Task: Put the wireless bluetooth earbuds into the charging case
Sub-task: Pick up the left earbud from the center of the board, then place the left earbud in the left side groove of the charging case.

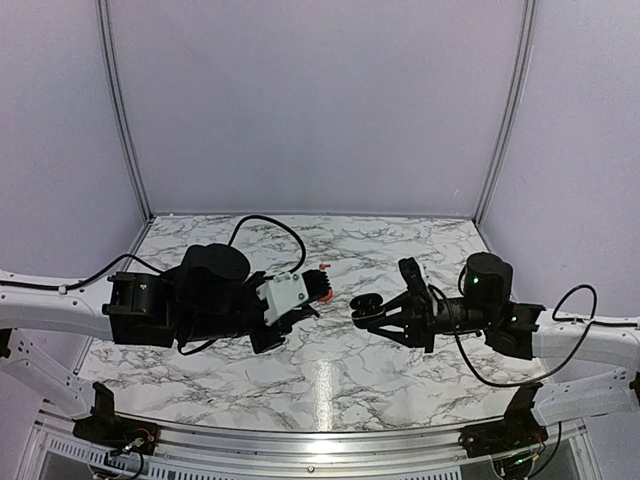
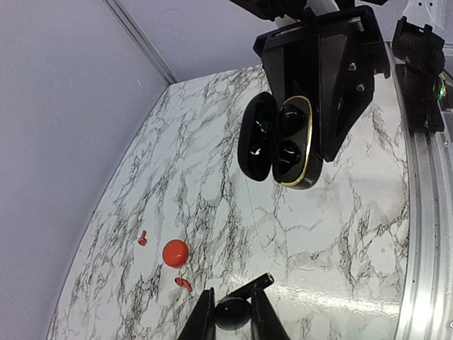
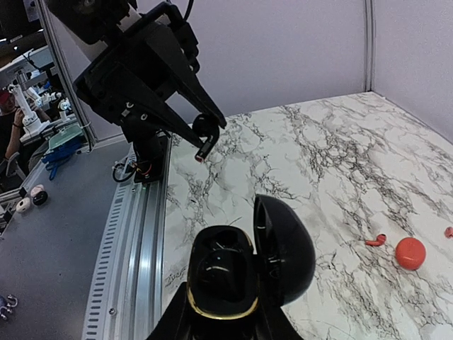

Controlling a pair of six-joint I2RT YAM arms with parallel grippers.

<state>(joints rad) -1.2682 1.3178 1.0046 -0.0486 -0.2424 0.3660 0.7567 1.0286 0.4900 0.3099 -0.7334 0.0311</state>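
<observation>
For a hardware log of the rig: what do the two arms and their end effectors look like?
Left arm: white link, black housings, a white block at the wrist, looping black cable. Right arm: white links, black housings, green lights, black cable. Left end effector and right end effector: black, two angular fingers each.

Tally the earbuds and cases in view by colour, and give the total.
2 red earbuds, lying loose
1 black earbud, held in the left gripper
1 red case, closed
1 black case, open, held in the right gripper
Total: 5
</observation>
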